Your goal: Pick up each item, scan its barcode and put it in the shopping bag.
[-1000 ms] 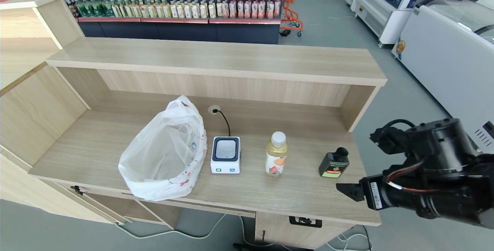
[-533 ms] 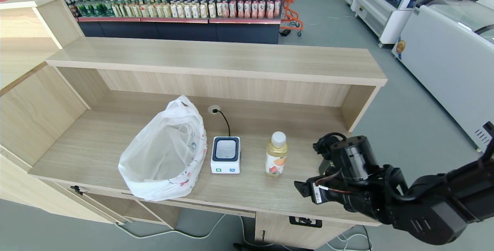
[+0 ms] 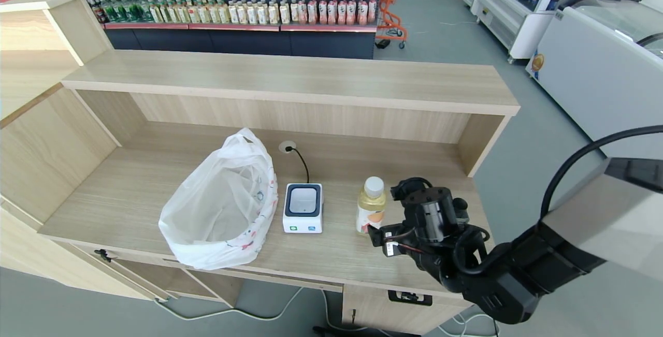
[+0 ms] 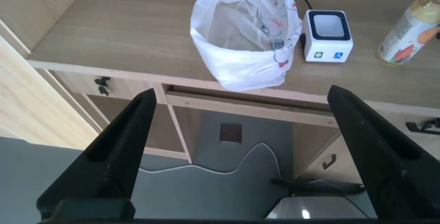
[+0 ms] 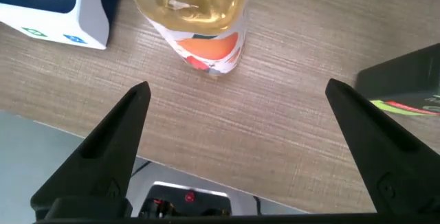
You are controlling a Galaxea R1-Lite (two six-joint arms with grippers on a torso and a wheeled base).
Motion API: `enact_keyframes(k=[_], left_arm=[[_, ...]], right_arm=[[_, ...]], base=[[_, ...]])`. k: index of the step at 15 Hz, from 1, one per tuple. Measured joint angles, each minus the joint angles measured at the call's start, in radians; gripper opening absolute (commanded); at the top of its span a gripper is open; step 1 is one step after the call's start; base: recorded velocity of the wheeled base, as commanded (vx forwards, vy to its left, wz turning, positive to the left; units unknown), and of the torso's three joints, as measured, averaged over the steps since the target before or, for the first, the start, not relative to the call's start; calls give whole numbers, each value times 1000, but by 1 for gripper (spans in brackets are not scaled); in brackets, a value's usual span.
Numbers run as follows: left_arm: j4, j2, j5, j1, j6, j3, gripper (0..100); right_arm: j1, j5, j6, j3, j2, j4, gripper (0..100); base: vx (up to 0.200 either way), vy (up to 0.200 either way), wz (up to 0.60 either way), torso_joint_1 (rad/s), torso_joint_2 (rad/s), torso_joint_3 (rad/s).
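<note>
The left gripper (image 4: 237, 162) is held spread open at the near side of the light wooden counter (image 3: 119, 192). On the counter, from the left, are found:

- a white plastic shopping bag (image 3: 220, 207), stood open;
- a white box-shaped barcode scanner (image 3: 303, 207), just beside the bag;
- a clear white-capped bottle of yellow drink (image 3: 371, 206), stood upright.

The right gripper (image 5: 237, 155) is held released just near of this bottle. A small black bottle (image 5: 405, 80) is seen at its right.

This is a shop. A long wood counter (image 3: 129, 192) has a high ledge (image 3: 290, 81) at the back. Behind it stand dark shelves (image 3: 248, 42) with rows of drinks (image 3: 233, 12). The floor (image 3: 445, 68) is grey. White freezers (image 3: 585, 73) line the right side — an orange cart (image 3: 392, 11) sits near the shelves.
</note>
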Motion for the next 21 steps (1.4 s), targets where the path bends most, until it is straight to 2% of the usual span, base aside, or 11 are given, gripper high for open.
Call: enact_keyframes(k=[7,10,21], left_arm=[[0,0,0,0,0,0,100],[0,0,0,0,0,0,100],[0,0,0,0,-1,0,100]], right_arm=[[13,-9,-13,-168,135,-23,100],[14,-9,-60,-244,186,-23,100],[2,-10,-130,-444,337,-38,100]], base=[[0,0,0,0,0,0],[0,0,0,0,0,0],[0,0,0,0,0,0]])
